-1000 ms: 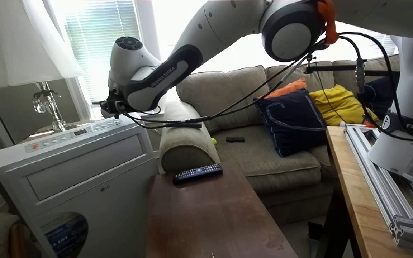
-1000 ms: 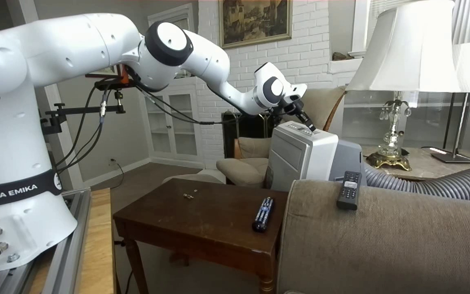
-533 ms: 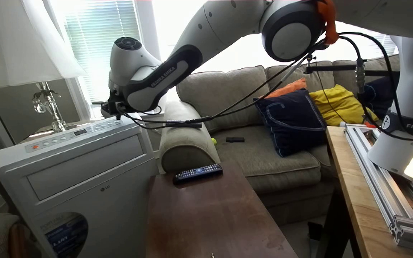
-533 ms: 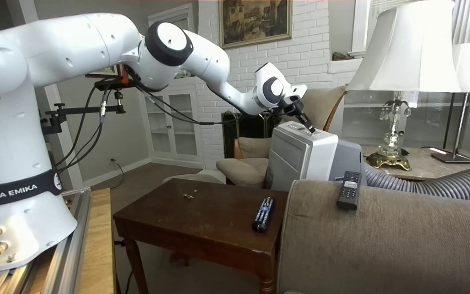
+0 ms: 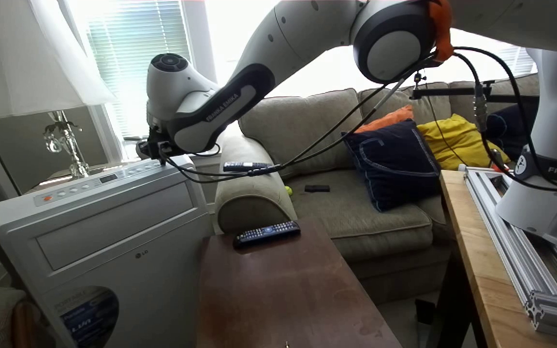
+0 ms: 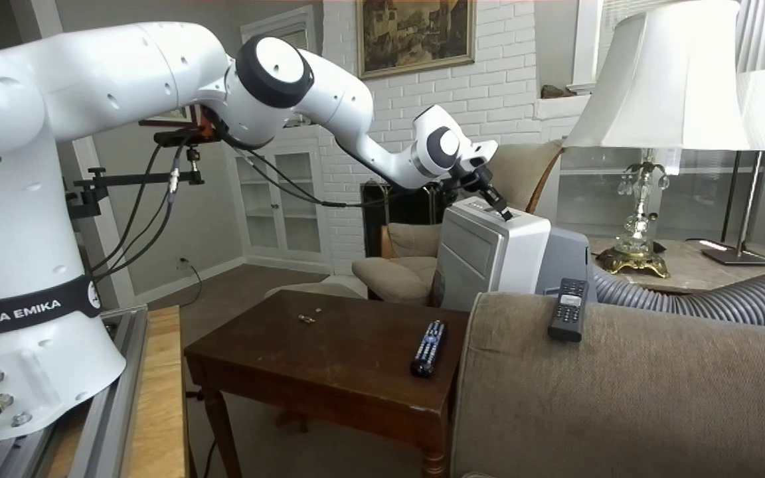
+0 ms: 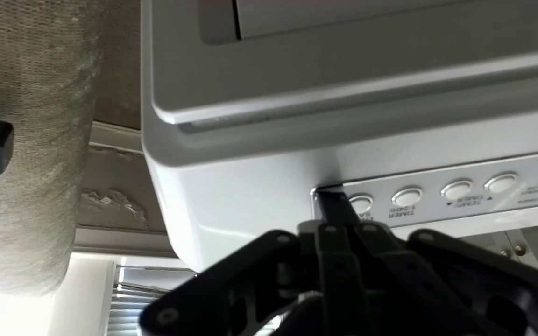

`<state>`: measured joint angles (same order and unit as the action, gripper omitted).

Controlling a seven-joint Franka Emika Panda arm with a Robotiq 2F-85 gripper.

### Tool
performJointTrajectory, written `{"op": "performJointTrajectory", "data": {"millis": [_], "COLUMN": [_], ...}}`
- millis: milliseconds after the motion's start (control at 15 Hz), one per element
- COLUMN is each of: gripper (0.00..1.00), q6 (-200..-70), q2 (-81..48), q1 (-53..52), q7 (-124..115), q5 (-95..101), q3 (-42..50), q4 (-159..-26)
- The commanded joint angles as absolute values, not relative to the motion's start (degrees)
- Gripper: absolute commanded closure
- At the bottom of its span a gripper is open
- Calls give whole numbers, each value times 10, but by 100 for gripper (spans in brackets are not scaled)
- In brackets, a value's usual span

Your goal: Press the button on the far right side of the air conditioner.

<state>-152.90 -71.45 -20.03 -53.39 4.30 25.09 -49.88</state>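
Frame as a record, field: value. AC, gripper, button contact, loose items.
unit: white LG portable air conditioner, control panel on top
gripper state: Robotiq gripper shut, tips at the panel's end nearest the sofa arm
nearest visible button: round white button beside the tips, label partly hidden
contact: cannot tell
loose items: black remote on wooden table; dark handset on sofa arm

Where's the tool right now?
Wrist view: the tool is over the left end of the control panel of the air conditioner, beside the leftmost visible white button. In an exterior view, that's the panel's right end, nearest the sofa arm.
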Motion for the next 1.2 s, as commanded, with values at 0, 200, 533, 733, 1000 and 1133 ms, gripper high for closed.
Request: {"op": "performJointTrajectory", "data": {"millis": [0, 200, 533, 733, 1000, 1133], "gripper": [100, 100, 100, 100, 100, 100], "q6": [-1523, -1525, -1525, -1523, -1523, -1526], "q2": [-712, -709, -713, -717, -726, -730], "q1": [-199, -197, -195, -192, -189, -188], "q7": [-560, -562, -575, -586, -601, -609], "q5": [63, 59, 59, 60, 65, 67], "q3": [236, 225, 216, 218, 226, 232], "q4": [-495, -488, -470, -457, -445, -443]}}
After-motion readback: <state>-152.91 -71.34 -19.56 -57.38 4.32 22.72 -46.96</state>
